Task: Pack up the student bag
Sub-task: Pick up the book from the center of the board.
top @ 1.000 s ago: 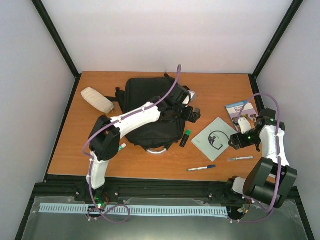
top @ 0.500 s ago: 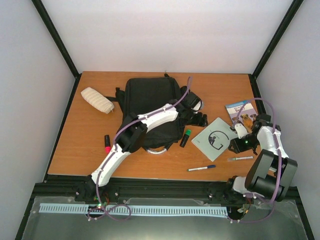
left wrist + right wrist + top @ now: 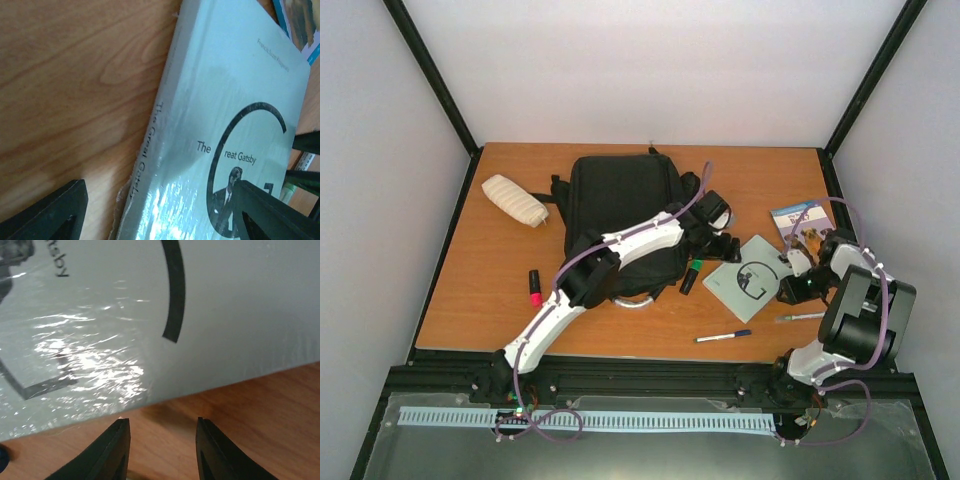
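Note:
The student bag (image 3: 620,210), a large black backpack with a silvery-grey handle (image 3: 638,300), lies flat at the table's middle back. My left arm reaches across it to the right. My left gripper (image 3: 728,247) is open at the left edge of a pale green book, "The Great Gatsby" (image 3: 750,278). In the left wrist view the book (image 3: 235,100) fills the right of the frame and my left gripper (image 3: 160,220) straddles its spine, one finger over the cover. My right gripper (image 3: 786,288) is open at the book's right edge. In the right wrist view that gripper (image 3: 162,450) is just short of the book (image 3: 150,305).
A cream pencil pouch (image 3: 515,200) lies back left. A pink marker (image 3: 534,288) lies left of the bag and a green highlighter (image 3: 691,276) to its right. A blue pen (image 3: 723,336) and another pen (image 3: 802,317) lie near the front. A blue-covered book (image 3: 802,220) lies back right.
My left arm has stretched rightward off the bag, bringing its gripper to the book's left edge. My right gripper has moved in to the book's right edge. The pink marker is uncovered.

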`<state>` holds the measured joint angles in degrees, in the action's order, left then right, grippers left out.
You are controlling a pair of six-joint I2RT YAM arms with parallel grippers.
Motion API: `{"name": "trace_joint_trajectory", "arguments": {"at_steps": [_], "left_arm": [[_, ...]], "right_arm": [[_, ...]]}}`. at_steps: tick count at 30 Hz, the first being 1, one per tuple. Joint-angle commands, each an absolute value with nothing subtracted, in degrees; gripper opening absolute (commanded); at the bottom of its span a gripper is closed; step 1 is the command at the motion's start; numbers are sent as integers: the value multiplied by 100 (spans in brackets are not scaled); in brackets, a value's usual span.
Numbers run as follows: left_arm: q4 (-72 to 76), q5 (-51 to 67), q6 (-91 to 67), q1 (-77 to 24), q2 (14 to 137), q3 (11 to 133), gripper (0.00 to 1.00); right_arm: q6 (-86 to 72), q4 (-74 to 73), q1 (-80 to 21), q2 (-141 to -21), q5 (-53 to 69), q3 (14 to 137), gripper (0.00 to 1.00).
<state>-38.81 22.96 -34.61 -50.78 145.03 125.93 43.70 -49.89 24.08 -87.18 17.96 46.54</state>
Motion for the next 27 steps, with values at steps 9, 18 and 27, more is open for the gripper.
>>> {"name": "trace_joint_trajectory", "arguments": {"at_steps": [9,18,27], "left_arm": [[-3997,2621,-3455,-5158,13667,11580,81],[-3885,2152,-3705,-5120,13135,10930,82],[-3886,1162,-3911,-5037,12541,10645,98]], "right_arm": [[3473,-4246,1614,-9709,1431,5426,42],[2436,-4250,1068,-10595,1480,6404,51],[1914,-4402,1259,-9690,1114,6506,57]]}}
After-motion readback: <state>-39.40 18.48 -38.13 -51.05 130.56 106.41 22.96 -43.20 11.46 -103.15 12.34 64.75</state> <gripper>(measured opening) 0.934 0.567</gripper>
